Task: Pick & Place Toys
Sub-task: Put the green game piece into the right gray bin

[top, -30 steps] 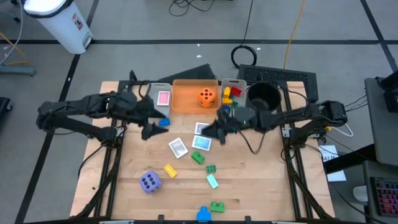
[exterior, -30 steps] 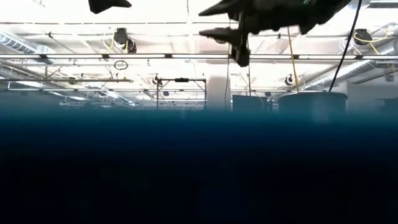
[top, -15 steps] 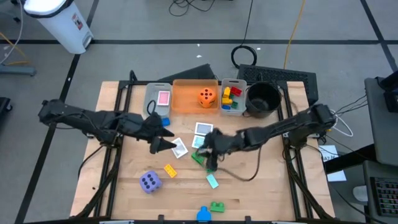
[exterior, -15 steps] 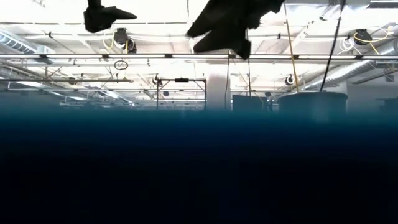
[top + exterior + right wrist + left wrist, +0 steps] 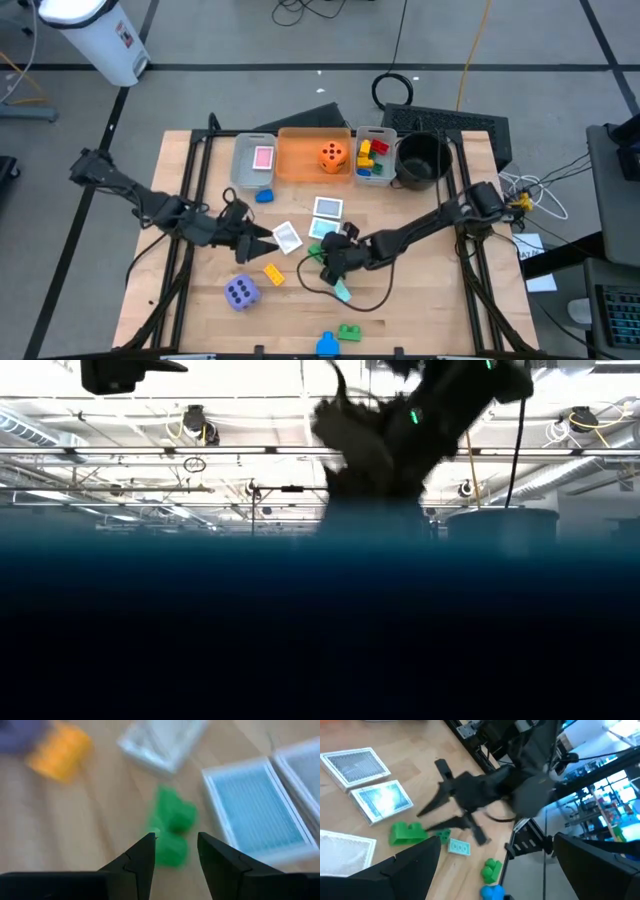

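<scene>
Landmark = orange bin (image 5: 315, 155) at the back of the table (image 5: 420, 300). Purple die (image 5: 240, 292) sits well in front of the bin, off toward the left arm's side. Left gripper (image 5: 262, 234) hovers in front of the bin, jaws spread wide, nothing between them, tips by a picture card (image 5: 288, 237). Yellow brick (image 5: 272, 273) lies just past the die, nearer the bin's centreline. Right gripper (image 5: 327, 262) is low over a green brick (image 5: 170, 832) straight in front of the bin, fingers part open with the brick showing in the gap, empty. Orange die (image 5: 333, 155) sits inside the bin
</scene>
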